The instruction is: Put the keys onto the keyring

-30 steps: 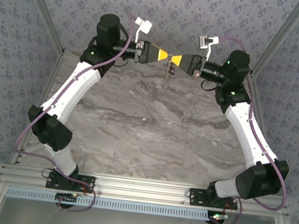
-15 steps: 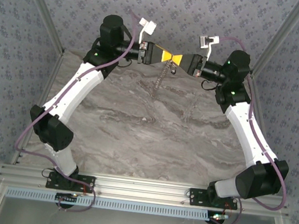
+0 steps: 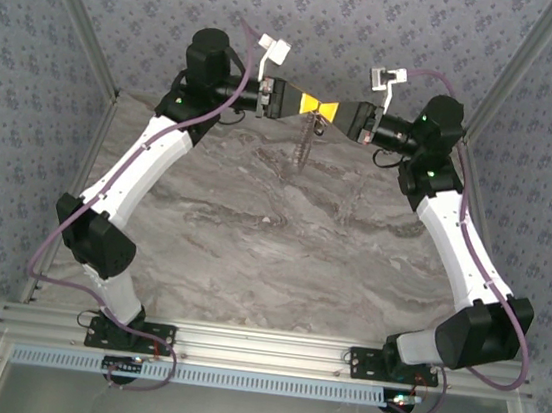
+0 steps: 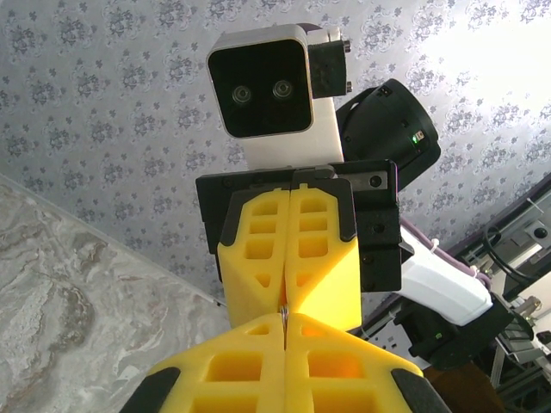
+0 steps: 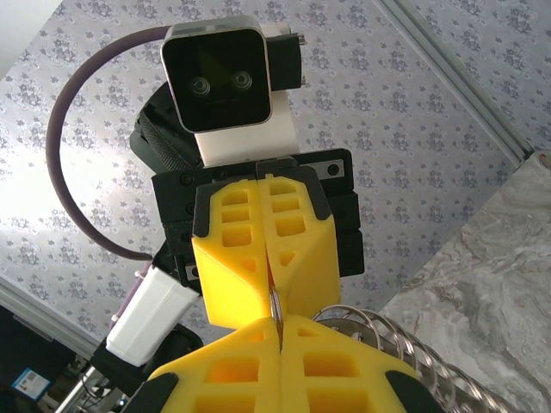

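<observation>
Two claws meet tip to tip over the table's (image 3: pixel 254 224) far edge, both pressed together. Right gripper (image 3: pixel 327 107) pinches the keyring (image 3: pixel 308 138), chain dangling; left gripper (image 3: pixel 314 103) pinches it too. Key not discernible. Risk: opposing pull slips the ring, dropping it.

Left gripper (image 3: pixel 312 103), right gripper (image 3: pixel 327 106) tip to tip; keyring (image 3: pixel 307 140) hangs below, above table (image 3: pixel 252 234).

The left arm (image 3: pixel 145 165) and right arm (image 3: pixel 457 247) have white shells, black joints, purple cables, green lights, and yellow, cell-moulded fingers (image 4: pixel 258 249).
</observation>
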Robot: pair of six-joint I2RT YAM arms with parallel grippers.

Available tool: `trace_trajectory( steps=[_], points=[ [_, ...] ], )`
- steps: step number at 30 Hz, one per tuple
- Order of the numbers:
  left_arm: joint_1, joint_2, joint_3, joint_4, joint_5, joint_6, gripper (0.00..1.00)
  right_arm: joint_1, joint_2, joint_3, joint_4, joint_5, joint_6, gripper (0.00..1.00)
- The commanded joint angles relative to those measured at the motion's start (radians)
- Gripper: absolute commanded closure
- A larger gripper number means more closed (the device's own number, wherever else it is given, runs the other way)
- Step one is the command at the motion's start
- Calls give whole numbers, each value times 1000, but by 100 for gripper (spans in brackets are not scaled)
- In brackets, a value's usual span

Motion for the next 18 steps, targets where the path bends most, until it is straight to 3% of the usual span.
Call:
trace_trajectory(
  steps=[1,2,3,4,10,18],
  points=[
    [-6,-28,2,81,-16,3,100,-16,-33,-10,22,13,13,100],
    [-6,-34,-5,87,-25,3,100,-22,-37,-15,31,19,23,91],
    [-5,-40,-9,92,-34,3,100,-33,-48,-25,46,29,40,73],
    [-4,-45,-13,98,-44,3,100,-45,-60,-39,62,38,55,66],
    [-5,-74,-32,114,-109,7,100,-62,-103,-77,99,54,96,61],
    [-4,-82,-45,175,-117,-36,100,-41,-96,-86,105,68,84,51]
  ],
)
